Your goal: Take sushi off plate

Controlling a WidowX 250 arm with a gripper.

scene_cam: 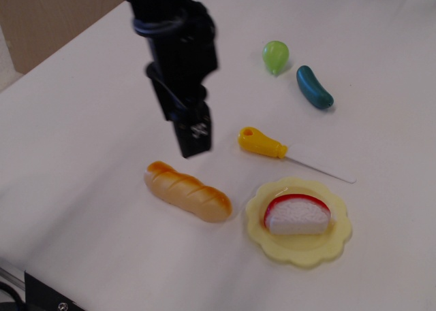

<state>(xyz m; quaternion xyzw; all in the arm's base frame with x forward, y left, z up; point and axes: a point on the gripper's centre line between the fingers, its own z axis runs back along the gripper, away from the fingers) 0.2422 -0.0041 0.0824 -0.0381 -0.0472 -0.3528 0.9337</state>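
The sushi [298, 216], a white rice half-dome with a red strip over its top, lies on the pale yellow scalloped plate [300, 251] at the front right. My black gripper [182, 126] hangs above the table, up and to the left of the plate, just behind the bread loaf. Its two fingers [194, 131] stand slightly apart and hold nothing. It is well clear of the sushi.
A golden-brown bread loaf [187, 190] lies left of the plate. A yellow-handled hook tool [264, 143] lies behind the plate, its thin metal shaft pointing right. A green pear [275, 56] and a dark teal cucumber [314, 88] sit at the back right.
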